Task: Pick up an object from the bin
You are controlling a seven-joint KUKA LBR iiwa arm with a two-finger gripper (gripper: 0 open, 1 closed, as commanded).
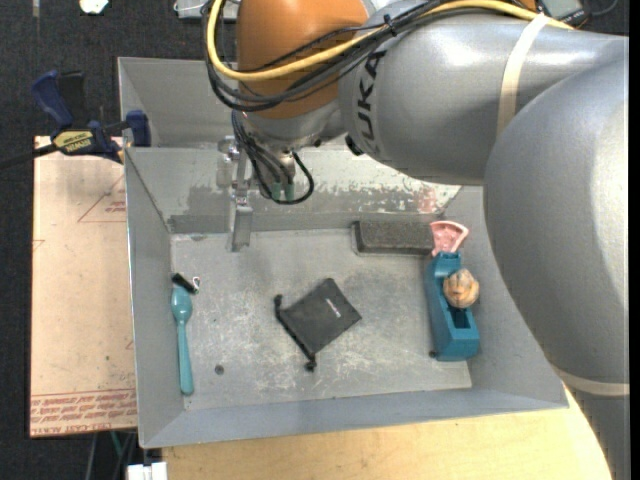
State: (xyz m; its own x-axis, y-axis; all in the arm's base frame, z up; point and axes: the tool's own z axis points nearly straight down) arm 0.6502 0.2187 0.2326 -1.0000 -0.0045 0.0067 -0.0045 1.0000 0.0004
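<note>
My gripper point(240, 236) hangs under the arm's orange cover, over the bare back-left part of the bin floor. No loose thing lies right under it. Nearest is a teal plastic spoon point(183, 336), lying lengthwise along the left wall, in front of the gripper and to its left. A small black bit point(181, 282) lies at the spoon's far end. A flat black pouch point(322, 315) with a short strap rests tilted in the middle of the floor, right of and nearer than the gripper.
A dark grey oblong block point(392, 236) lies at the back right. A blue tape dispenser point(452, 315) with a beige roll and a pink piece at its far end stands along the right wall. The arm covers the bin's right side.
</note>
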